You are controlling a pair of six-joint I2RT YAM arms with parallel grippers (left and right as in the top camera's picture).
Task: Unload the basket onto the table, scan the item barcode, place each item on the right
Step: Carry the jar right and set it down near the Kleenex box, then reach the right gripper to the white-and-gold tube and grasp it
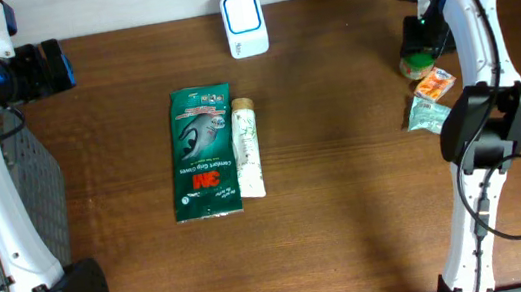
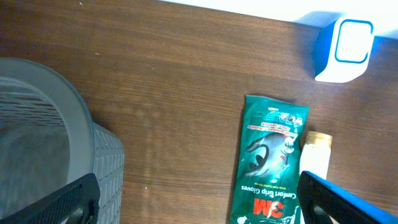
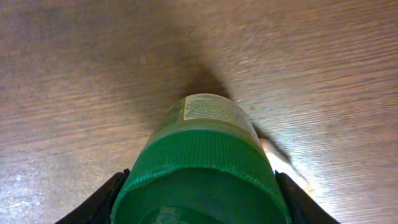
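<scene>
- One white-and-blue barcode scanner
- One green 3M glove packet
- One white tube
- One green-lidded jar
- Two small sachets
- One grey mesh basket

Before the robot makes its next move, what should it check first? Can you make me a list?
1. Right gripper clamped on the green-lidded jar: ok, a finger sits at each side of the lid.
2. Jar's barcode turned toward the scanner: cannot tell, only a small printed label shows.
3. Scanner standing at the table's far edge: ok.
4. Way from jar to scanner free: ok, bare table lies between them. The glove pack and tube lie nearer the robot.
5. Left gripper open and holding nothing: ok.
</scene>
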